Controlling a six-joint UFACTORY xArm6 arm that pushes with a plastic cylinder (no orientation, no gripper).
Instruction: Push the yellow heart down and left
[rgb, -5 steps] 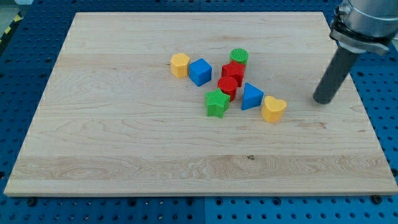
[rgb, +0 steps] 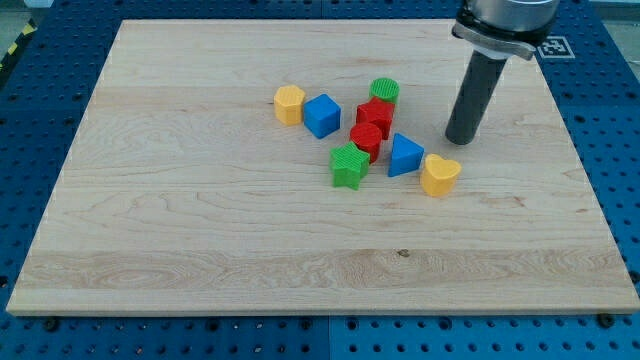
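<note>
While we look down on the pale wooden board (rgb: 200, 230), its grain runs across the view and a blue perforated table (rgb: 30, 120) shows around it.

Blocks, texture: we see matte plastic pieces with fine ribbed tops, clearest on the two green ones.
Yellow heart: the yellow heart (rgb: 440, 174) lies at the right end of the cluster, toward the view's right of centre, just beside the blue triangle (rgb: 404, 155) to its left.
Other yellow: a yellow hexagonal block (rgb: 289, 104) sits at the cluster's left end, touching or almost touching the blue cube (rgb: 322, 115).
Reds: a red block (rgb: 375, 115) and a second red block (rgb: 367, 139) stand stacked in line down the middle, touching; we cannot make out their shapes exactly.
Greens: a green cylinder (rgb: 384, 91) is at the top, against the upper red block; a green star (rgb: 348, 165) is at the bottom, against the lower red block.
Arm pose: our rod is dark, round and smooth, hanging from a grey collar at the view's top right and leaning slightly.
My tip: my tip (rgb: 458, 141) rests on the board just above and slightly right of the yellow heart, near it but apart, with the blue triangle to its left.
Hand state: we carry no jaws, only the rod.
Count: two yellow, two blue, two red, two green; eight blocks.
</note>
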